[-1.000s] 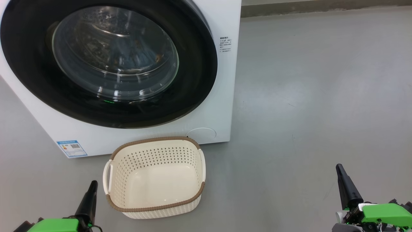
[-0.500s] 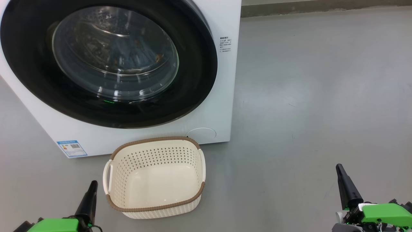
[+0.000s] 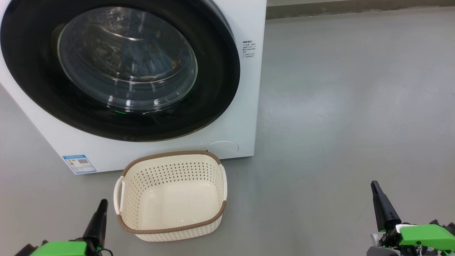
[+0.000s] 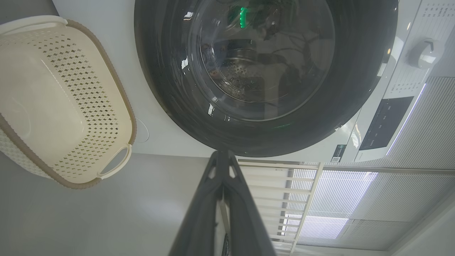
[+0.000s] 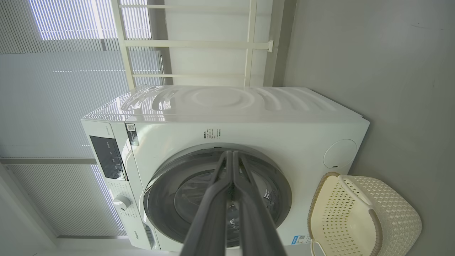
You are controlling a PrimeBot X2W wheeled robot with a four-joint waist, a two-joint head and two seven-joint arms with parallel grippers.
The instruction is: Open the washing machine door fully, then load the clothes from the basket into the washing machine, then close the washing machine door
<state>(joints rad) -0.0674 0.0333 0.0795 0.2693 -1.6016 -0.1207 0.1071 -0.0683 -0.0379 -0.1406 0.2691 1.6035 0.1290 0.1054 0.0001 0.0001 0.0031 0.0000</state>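
**Door shut, basket on floor, both grippers closed and holding nothing**

In your head view the washing machine door is lying shut, flush against the front of the washing machine; the basket is sitting upright on the grey floor, just before the machine's lower edge and below the door; its smooth inner bottom is showing in full. Small orange-brown flecks are showing behind the glass; you cannot tell what they are.

The left gripper is hovering near the basket's left handle, apart from it; the right gripper is hovering well apart from the basket, over the floor; each is presenting as a single dark point.

Your left wrist view is adding the dial and the dark control panel; there the fingers are meeting at the tips. Your right wrist view is adding the machine's top, a round flap and the window blinds; its fingers are likewise pressing together, gripping nothing.
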